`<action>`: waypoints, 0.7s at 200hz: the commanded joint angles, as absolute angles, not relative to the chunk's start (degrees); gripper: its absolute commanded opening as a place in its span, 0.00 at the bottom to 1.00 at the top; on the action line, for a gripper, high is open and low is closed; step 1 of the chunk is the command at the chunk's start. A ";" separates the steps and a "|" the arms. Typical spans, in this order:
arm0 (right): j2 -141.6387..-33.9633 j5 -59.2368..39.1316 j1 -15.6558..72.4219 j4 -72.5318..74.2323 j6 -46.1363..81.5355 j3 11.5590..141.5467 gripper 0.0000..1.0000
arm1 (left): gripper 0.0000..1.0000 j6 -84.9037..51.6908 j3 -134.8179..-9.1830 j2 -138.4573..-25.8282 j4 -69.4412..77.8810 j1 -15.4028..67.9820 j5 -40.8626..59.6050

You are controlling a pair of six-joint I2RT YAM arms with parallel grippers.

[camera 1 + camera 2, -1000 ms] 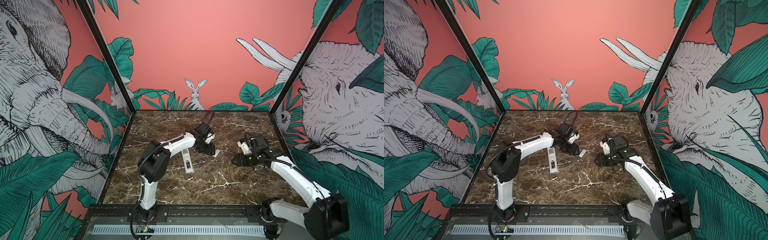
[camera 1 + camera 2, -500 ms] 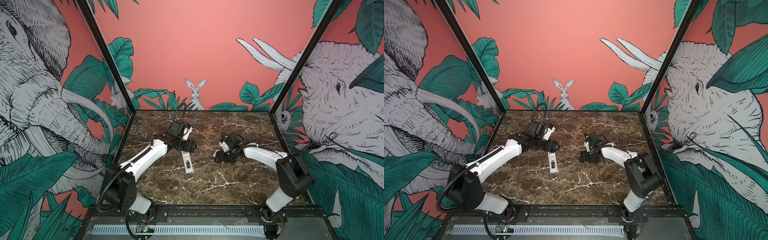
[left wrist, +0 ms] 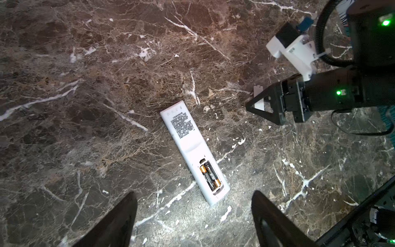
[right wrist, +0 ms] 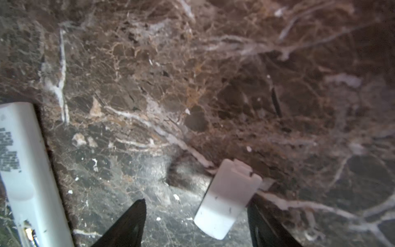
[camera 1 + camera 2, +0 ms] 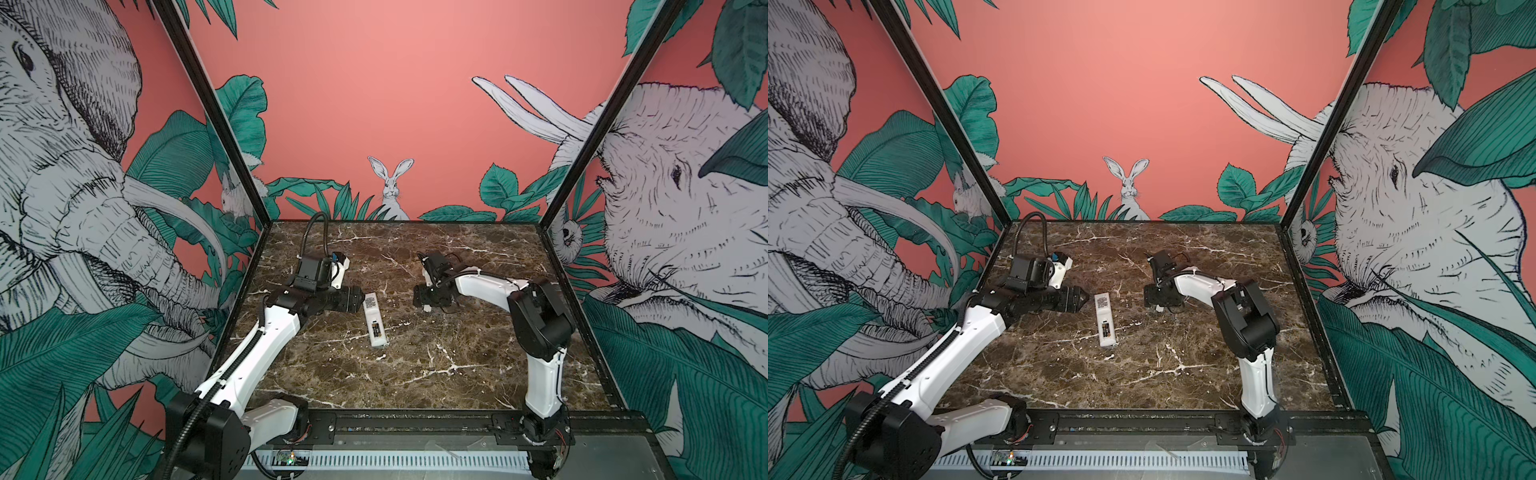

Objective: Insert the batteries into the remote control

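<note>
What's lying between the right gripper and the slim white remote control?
Only bare brown marble tabletop separates the right gripper from the slim white remote control, clearest in the left wrist view.

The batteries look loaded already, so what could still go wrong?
1. The batteries sit uncovered in the remote control; a bump from the open left gripper might pop them out.
2. The loose cover lies flat on the marble table, off-centre within the open right gripper; closing could shove it away instead of grasping it.
</note>
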State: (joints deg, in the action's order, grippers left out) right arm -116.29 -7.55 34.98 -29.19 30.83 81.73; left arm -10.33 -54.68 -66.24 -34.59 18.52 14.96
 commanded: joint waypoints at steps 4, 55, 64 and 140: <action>-119.73 -0.23 37.55 -36.92 29.02 86.55 0.73 | 0.85 -9.46 -52.83 -65.86 -35.30 17.50 16.26; -122.96 7.35 40.20 -42.52 26.63 90.65 0.55 | 0.85 -14.55 -52.79 -73.18 -26.79 17.31 18.27; -123.13 8.92 40.58 -43.40 25.93 90.96 0.51 | 0.85 -15.82 -52.58 -74.87 -24.27 17.31 17.85; -124.54 11.43 40.68 -45.69 22.39 92.33 0.41 | 0.92 -14.75 -55.81 -91.84 -9.17 17.31 17.13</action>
